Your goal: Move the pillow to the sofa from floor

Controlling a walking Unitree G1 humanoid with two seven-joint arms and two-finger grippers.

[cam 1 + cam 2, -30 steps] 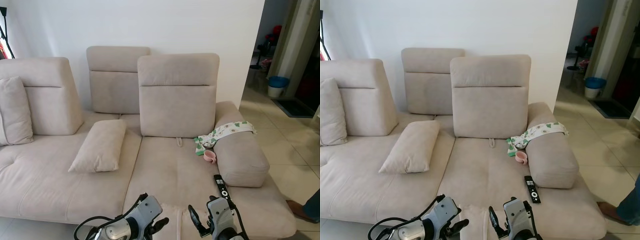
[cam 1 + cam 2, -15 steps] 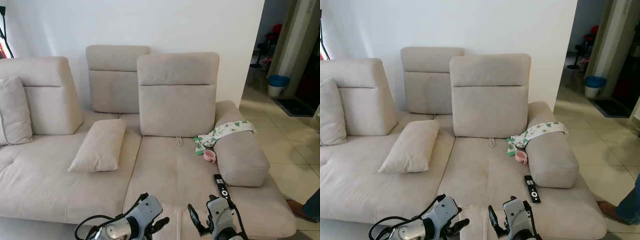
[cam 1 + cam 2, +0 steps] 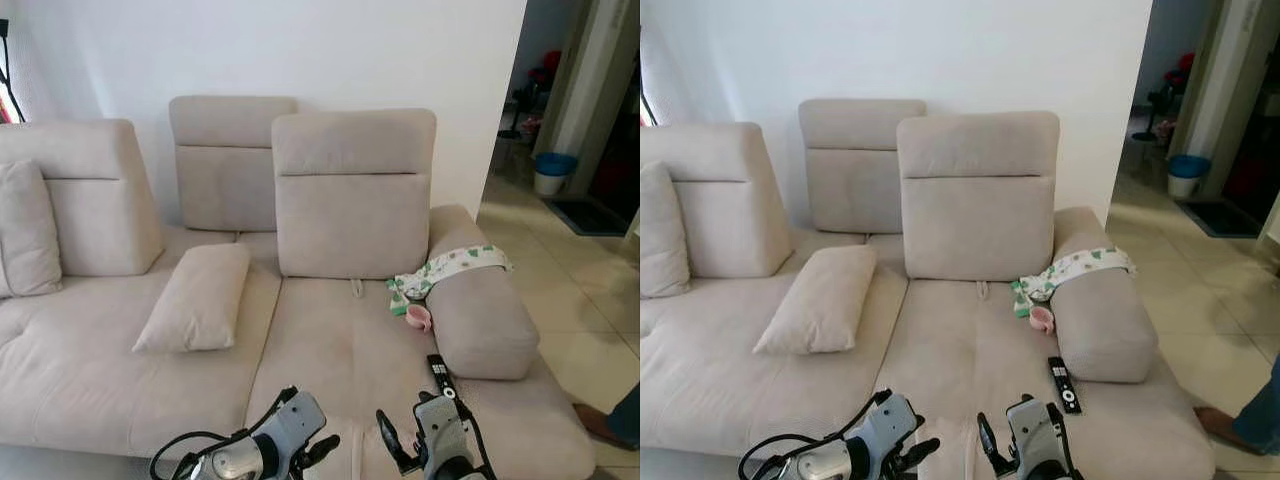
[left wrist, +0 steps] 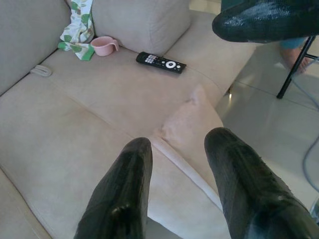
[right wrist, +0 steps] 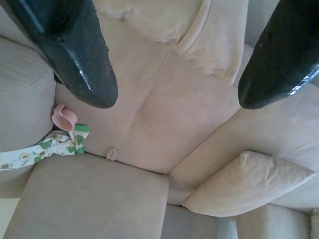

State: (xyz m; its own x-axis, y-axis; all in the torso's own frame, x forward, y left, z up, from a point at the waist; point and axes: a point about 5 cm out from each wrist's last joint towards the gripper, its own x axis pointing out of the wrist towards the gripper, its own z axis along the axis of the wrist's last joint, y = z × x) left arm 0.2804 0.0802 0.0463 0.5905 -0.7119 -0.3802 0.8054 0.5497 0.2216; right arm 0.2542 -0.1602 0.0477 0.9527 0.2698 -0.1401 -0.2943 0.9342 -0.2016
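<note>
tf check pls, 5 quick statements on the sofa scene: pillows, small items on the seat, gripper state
1. A beige rectangular pillow lies on the beige fabric sofa seat, left of the middle. True.
2. The black remote control lies on the tiled floor. False: it lies on the sofa seat, beside the right armrest bolster.
3. The small pink cup sits on the seat near the green-and-white patterned cloth. True.
4. The left gripper is shut on a pillow. False: its fingers stand apart, holding nothing, above a light beige pillow's corner at the seat's front edge.
5. The right gripper has its fingers open. True.
</note>
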